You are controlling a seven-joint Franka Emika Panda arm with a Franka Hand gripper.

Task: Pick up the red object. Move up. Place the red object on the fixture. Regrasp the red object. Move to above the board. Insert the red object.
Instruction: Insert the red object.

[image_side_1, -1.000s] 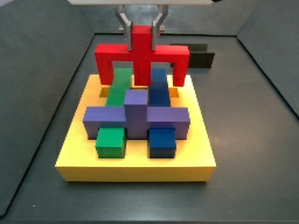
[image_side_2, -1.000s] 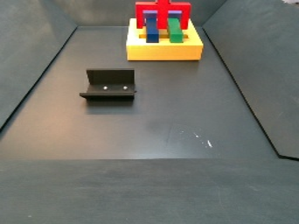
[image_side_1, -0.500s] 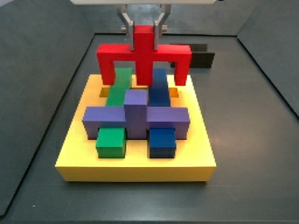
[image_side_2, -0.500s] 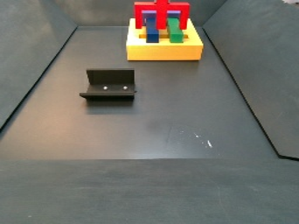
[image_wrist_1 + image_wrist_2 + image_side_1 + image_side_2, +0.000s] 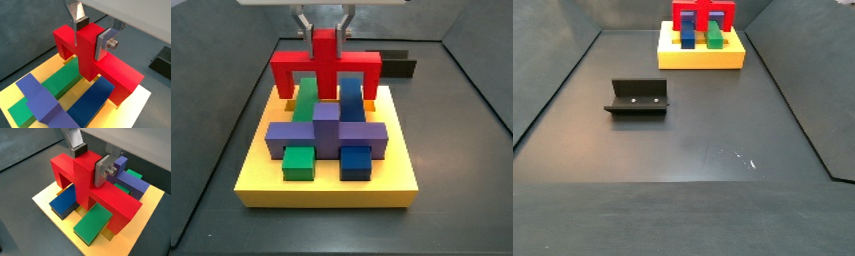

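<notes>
— Holding what, exactly, and where?

— Holding the red object (image 5: 326, 66) by its middle prong. My end effector (image 5: 93, 31) is closed on that prong; in both wrist views a silver finger (image 5: 104, 170) presses flat against each side of it. The bar is horizontal and the two outer prongs point down. It is above the far part of the board (image 5: 255, 178); in a side view the left prong hangs over an orange slot (image 5: 291, 104). I cannot tell if the prongs already touch the board.

— What is on the board, from left to right?

— In a side view, the green block (image 5: 305, 97) lies on the left and the blue block (image 5: 352, 96) on the right, both running away from the camera. The purple piece (image 5: 327, 128) crosses over them nearer the front. In a wrist view the middle prong comes down between the green block (image 5: 58, 81) and the blue block (image 5: 95, 100), with the purple piece (image 5: 41, 99) just beside their near ends.

— And the fixture?

— In a side view the fixture (image 5: 639, 97) stands on the dark table (image 5: 687, 150), well apart from the board (image 5: 700, 58), to its left and nearer the camera. The red object (image 5: 703, 16) shows there above the board, at the far end of the table.
</notes>
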